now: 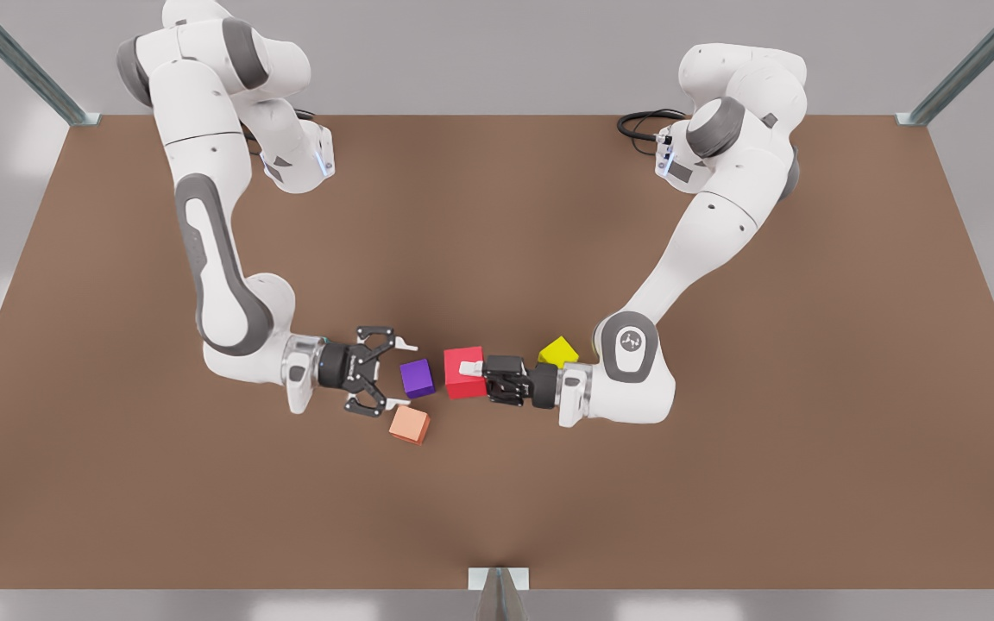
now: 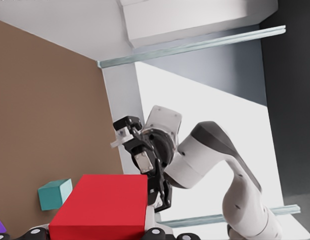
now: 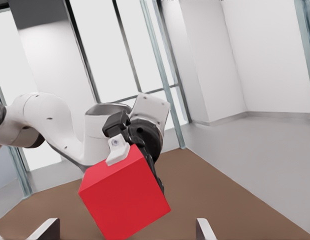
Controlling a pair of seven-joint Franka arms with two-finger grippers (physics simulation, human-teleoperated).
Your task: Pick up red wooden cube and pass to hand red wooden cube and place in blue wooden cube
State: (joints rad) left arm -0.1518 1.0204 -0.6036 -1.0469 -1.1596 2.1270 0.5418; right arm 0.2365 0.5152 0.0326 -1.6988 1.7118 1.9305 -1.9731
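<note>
Clamped in the left end effector (image 1: 473,371): the red cube (image 1: 465,373), gripped on opposite faces and held level over the middle of the brown worktop (image 1: 497,216). From the left wrist view, the same red cube (image 2: 100,207) close up with dark finger pads (image 2: 37,233) at its lower edge. Facing the red cube from the front view's left: the right end effector (image 1: 404,374), fingers spread wide and closed on nothing, just short of the cube and not touching it. Between that end effector's fingers as seen from the front, a purple cube (image 1: 417,378), just beside the red cube. Below and to the front view's left of the red cube, a salmon cube (image 1: 409,424). To the front view's right of the red cube, behind the left wrist, a yellow cube (image 1: 558,352). Beyond the red cube in the left wrist view, on the worktop, the teal cube (image 2: 55,194), apart from it.
</note>
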